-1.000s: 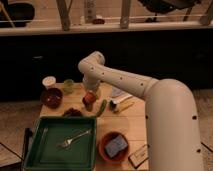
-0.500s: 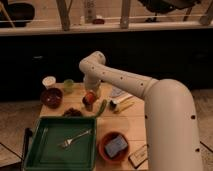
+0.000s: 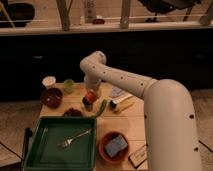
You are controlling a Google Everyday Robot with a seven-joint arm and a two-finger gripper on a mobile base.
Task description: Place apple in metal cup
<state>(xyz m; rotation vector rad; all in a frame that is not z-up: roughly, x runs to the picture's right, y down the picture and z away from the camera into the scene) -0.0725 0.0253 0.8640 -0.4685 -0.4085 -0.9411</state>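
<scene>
The apple [image 3: 90,97] is a small orange-red fruit at the tip of my gripper [image 3: 90,95], near the middle of the wooden table. The gripper hangs down from the white arm's bent elbow [image 3: 94,64] and is shut just above the apple. The metal cup [image 3: 87,106] is a short dark cylinder directly under the apple. The apple sits at the cup's mouth; I cannot tell whether it touches the rim.
A white cup [image 3: 48,81], a pale green cup [image 3: 68,86] and a dark red bowl [image 3: 51,97] stand at the left. A green tray [image 3: 37,150] with a fork [image 3: 76,138] fills the front. An orange-brown bowl [image 3: 106,155] holds a blue sponge. A green vegetable [image 3: 102,107] lies right of the cup.
Almost nothing has changed. The gripper and the apple stay over the metal cup, with at most a slight shift.
</scene>
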